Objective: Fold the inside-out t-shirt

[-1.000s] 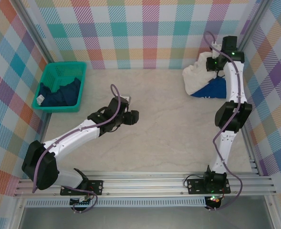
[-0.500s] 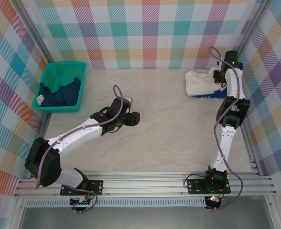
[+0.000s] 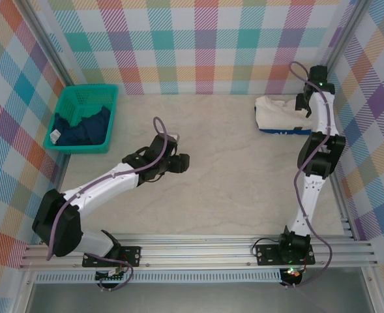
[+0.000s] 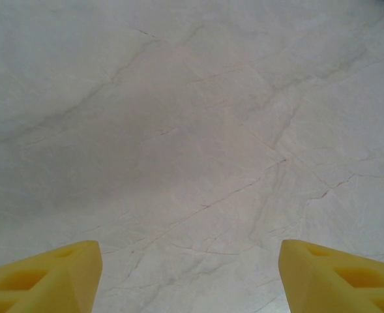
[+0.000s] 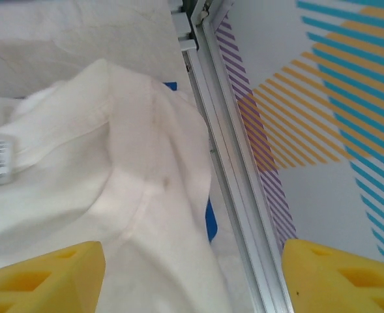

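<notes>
Here we see the inside-out t-shirt (image 3: 278, 112) lying bunched in the far right corner of the table (image 3: 231, 189), atop a blue shirt (image 3: 281, 132). Our right gripper (image 5: 192, 280) hangs just over it, jaws spread, grasping nothing; our left gripper (image 4: 192, 277) gapes above bare table.

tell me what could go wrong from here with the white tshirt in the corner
1. The white t-shirt lies bunched on top of the blue shirt, so a pinch by the open right gripper may catch both garments and drag the blue one along.
2. It sits right beside the aluminium frame rail in the far right corner, so a finger could knock the rail on the way down.
</notes>
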Tool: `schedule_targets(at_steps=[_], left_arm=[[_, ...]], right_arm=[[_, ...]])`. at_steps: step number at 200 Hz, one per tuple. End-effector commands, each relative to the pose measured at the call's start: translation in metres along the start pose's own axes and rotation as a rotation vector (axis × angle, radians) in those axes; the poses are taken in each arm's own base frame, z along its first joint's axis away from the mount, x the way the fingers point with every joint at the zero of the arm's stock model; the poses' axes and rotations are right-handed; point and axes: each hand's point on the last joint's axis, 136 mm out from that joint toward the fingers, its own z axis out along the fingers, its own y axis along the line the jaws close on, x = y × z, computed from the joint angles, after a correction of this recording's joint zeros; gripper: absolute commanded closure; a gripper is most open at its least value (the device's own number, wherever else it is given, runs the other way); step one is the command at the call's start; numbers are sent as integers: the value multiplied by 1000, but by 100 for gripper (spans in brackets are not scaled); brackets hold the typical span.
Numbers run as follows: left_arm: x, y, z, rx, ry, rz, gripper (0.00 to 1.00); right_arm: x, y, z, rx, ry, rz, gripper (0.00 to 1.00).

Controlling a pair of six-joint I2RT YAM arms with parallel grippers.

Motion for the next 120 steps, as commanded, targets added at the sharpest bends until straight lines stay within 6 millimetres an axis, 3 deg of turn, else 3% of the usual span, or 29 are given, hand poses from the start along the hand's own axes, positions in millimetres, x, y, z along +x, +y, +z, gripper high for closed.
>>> schedule_targets(at_steps=[1,15,35,71,96,120], left_arm=[[-8,20,-16,-51,-77,-33,24],[-13,30,-23,-63,-119,-59,21],[-25,51,-32,-107,-205,-105,14],[-31,117,-49,-311,-325,-196,0],[-25,169,-63,-515,-398,-225,0],[-13,207,-55,-631,-413,-217,0]], right_arm=[[-21,6,-66,-95,-115,104,26],[-15,21,-94,-168,-146,114,23],[10,52,-132,-301,-192,127,22],[82,105,-185,-446,-313,76,12],[135,111,-176,-430,-346,121,0],[172,109,-147,-382,-351,148,0]])
